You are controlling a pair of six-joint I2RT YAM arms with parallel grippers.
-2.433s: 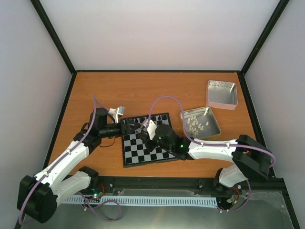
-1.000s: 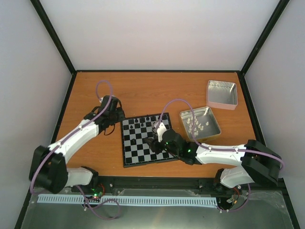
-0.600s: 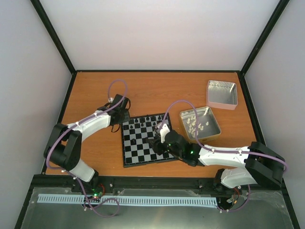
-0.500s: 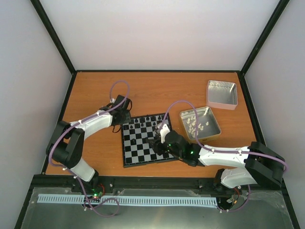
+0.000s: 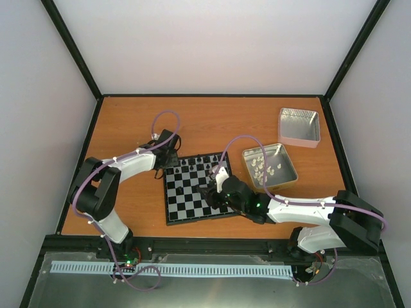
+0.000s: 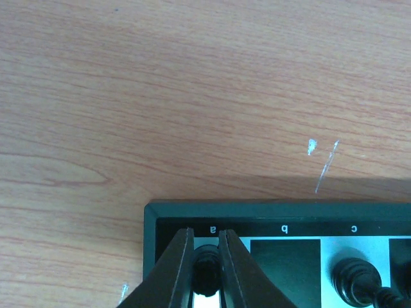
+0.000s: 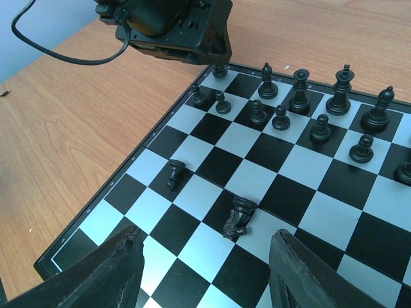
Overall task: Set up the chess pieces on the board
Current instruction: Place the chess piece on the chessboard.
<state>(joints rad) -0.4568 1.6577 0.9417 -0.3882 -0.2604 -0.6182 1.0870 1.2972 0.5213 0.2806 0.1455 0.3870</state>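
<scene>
On the table, the board sits by the near edge. The left gripper is clamped on an upright black piece at the board's far-left corner — probably seating it. The right gripper, jaws apart, hovers over a toppled knight — long axis flat, slanting across its square.

Arms: left arm and right arm, white shells, black joints.
Cables: lilac, looping along both.
Fingers: left gripper black, tapered; right gripper dark grey, grainy.
</scene>
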